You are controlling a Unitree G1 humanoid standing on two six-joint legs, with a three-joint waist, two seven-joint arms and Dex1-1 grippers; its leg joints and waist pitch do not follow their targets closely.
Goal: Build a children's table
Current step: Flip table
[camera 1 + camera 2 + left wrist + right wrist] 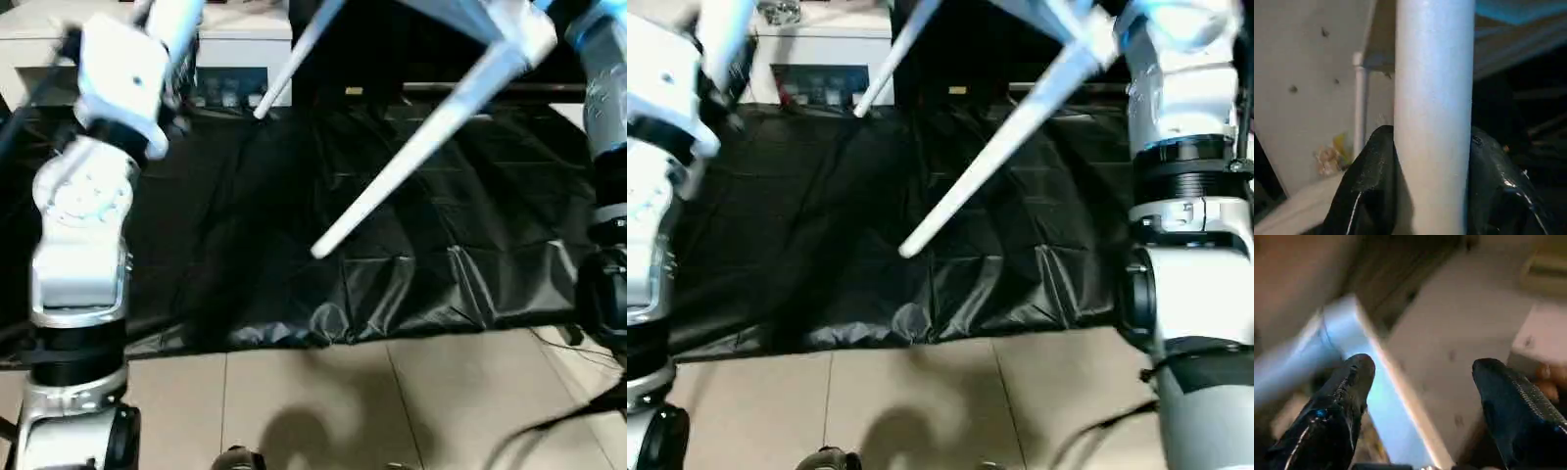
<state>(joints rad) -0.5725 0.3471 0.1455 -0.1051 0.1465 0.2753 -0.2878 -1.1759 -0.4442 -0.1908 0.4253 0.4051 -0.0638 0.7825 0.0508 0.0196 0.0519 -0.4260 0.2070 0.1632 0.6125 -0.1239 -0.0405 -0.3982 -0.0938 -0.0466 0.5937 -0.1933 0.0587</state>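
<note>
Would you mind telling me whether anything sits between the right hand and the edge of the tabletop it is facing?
Nothing visible does. In the right wrist view the right hand stands open, and the tabletop's pale edge runs up between its fingers with only open space around it.

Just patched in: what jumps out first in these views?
A long white leg slants down from the raised tabletop at upper right, its free end hanging over the black sheet on the work table. The left gripper is clamped round another leg. The right gripper is open beside the tabletop's edge.

No legible text or labels.
</note>
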